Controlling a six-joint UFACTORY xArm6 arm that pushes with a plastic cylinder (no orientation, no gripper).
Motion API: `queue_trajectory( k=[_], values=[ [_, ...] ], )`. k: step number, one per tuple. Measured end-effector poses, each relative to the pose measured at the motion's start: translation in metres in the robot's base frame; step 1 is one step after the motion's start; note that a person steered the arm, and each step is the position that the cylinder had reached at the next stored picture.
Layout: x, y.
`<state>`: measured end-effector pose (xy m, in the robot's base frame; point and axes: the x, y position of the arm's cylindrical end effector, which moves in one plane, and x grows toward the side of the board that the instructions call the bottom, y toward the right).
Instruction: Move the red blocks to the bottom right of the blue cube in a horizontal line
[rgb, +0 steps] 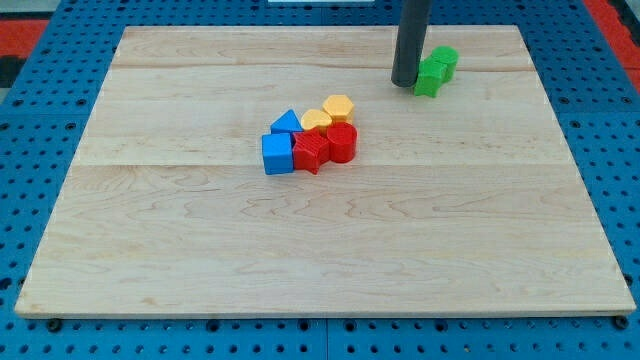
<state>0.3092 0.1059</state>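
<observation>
A blue cube (278, 154) sits near the board's middle, with a blue triangular block (286, 123) just above it. Two red blocks touch it on the right: a red star-like block (310, 151) and a red cylinder-like block (342, 142), side by side and rising slightly to the right. Two yellow blocks, one (316, 120) and a hexagonal one (339, 106), lie just above the red ones. My tip (404, 83) is at the view's top, well up and right of the red blocks, touching or just left of the green blocks (436, 70).
The wooden board (320, 260) lies on a blue perforated table (30, 150). The two green blocks sit close together near the board's top edge, right of my rod.
</observation>
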Motion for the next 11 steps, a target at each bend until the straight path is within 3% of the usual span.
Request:
queue_trajectory(
  k=[2,3,5,8,10,11],
  values=[
    [0.071,-0.006],
    [0.095,-0.038],
    [0.103,-0.073],
    [0.161,-0.167],
    [0.169,-0.173],
    [0.227,-0.160]
  ],
)
